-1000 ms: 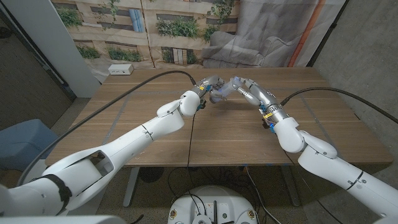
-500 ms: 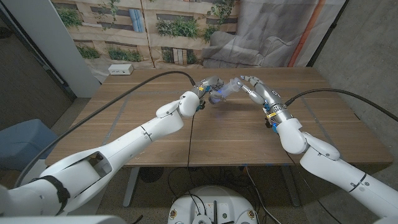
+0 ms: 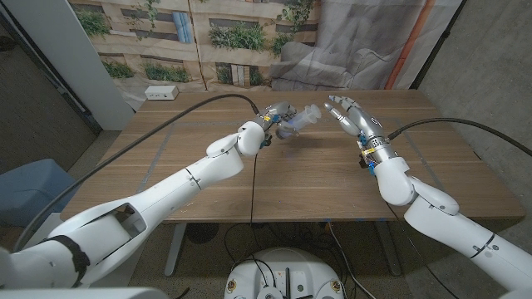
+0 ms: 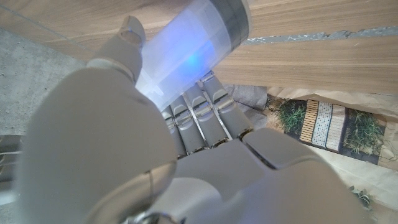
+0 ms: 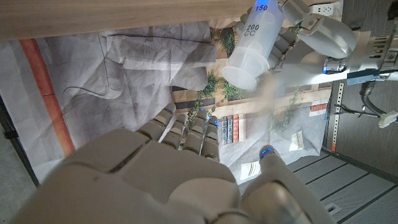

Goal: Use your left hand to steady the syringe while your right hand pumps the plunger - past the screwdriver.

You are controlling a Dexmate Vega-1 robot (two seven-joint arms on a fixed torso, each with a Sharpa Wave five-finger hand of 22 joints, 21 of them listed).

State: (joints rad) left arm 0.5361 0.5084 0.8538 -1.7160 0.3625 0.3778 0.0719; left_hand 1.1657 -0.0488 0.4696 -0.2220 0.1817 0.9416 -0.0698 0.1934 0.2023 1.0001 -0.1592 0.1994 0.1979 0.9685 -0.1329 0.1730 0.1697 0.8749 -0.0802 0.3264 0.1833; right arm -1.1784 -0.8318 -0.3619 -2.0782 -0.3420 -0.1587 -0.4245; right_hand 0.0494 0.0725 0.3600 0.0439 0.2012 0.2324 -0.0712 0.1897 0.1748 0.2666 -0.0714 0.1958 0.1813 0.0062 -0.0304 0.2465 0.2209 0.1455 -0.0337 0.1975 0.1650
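The right hand [image 3: 353,116] has let go and drawn back toward 3 o'clock, fingers spread and empty. The left hand [image 3: 278,116] alone grips the syringe [image 3: 301,121], so pumping has paused.

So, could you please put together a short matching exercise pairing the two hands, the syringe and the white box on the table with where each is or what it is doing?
Things:
1. left hand
2. right hand
3. syringe
4. white box

States:
A. sits at the table's far left corner
B. fingers spread, holding nothing
C. held above the table, printed 150 and 200 CC
D. grips the clear barrel

Pairs: 1-D, 2-B, 3-C, 4-A
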